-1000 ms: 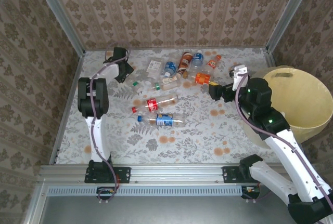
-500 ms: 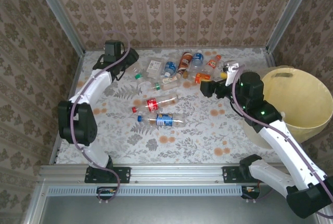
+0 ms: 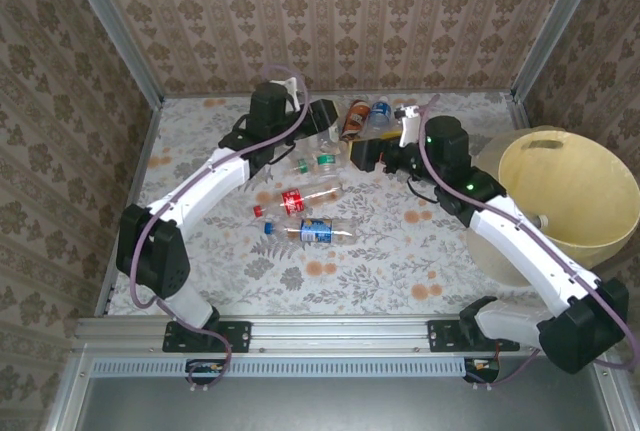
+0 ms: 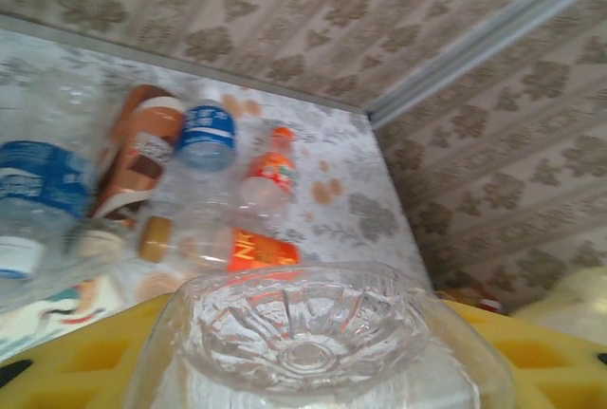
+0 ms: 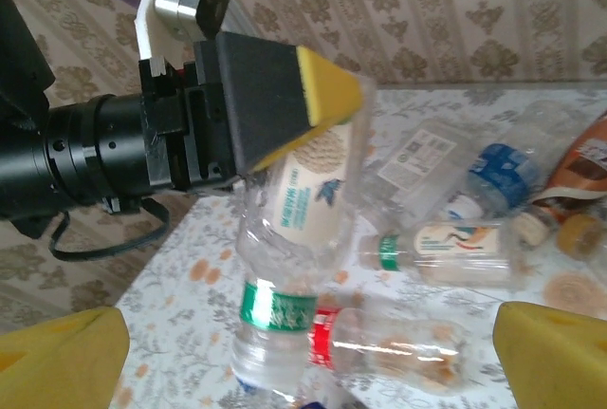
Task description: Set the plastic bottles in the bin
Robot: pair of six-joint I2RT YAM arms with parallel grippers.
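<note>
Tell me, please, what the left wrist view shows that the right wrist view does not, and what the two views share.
Left wrist view: the base of the clear bottle, seen end-on between the left gripper's yellow fingers, and a small orange bottle beyond it.
Right wrist view: the left gripper from outside, shut on that bottle's side; the right gripper, open; a red-label bottle; a green-cap bottle.
Both: the clear bottle, the left gripper and what looks like the same brown bottle.
</note>
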